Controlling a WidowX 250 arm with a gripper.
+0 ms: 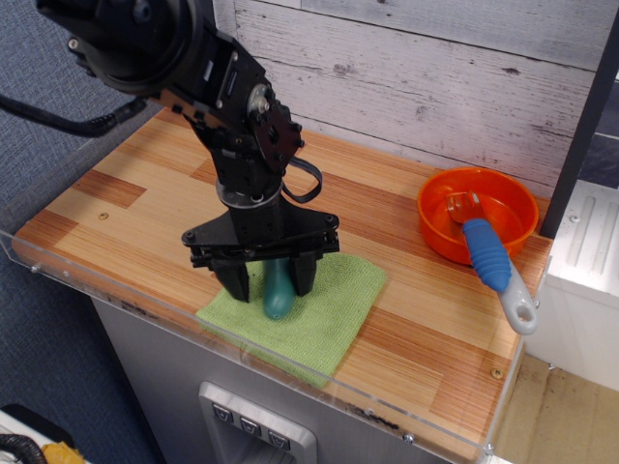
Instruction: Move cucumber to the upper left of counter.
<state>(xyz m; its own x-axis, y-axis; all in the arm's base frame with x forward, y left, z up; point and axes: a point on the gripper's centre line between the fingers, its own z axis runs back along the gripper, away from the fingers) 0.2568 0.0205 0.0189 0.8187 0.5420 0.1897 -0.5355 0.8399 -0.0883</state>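
Cucumber (278, 293) is your job here, but take the scene from the biggest thing down. You've got the counter (145, 184) stretching away to its upper left, all bare wood planks back there, and that's where this piece has to end up. Its clear acrylic rim (116, 290) runs along the front edge, right below your work.

Next, the arm: big, black, leaning in from the upper left, and its bulk hides a good part of the path you need.

Then the green cloth (324, 309), lying near the front edge, with the cucumber resting on it. Over on the right, well apart, sits the orange bowl (477, 213) with the blue-handled utensil (491, 259) propped in it. No trouble from those.

Now the gripper (263, 280). Its jaws are spread and straddling the cucumber, one finger on each side, tips down at the cloth. Whether the pads already touch it, you can't tell from this angle; it does not look clamped.

Here's what can bite you. The cucumber is smooth and rounded, so a squeeze off its middle may squirt it out sideways, and the front rim is close. It also seems to lie at a slant between the fingers, so one may push it before the other lands. And go too low and you pinch cloth, dragging it along on the lift.
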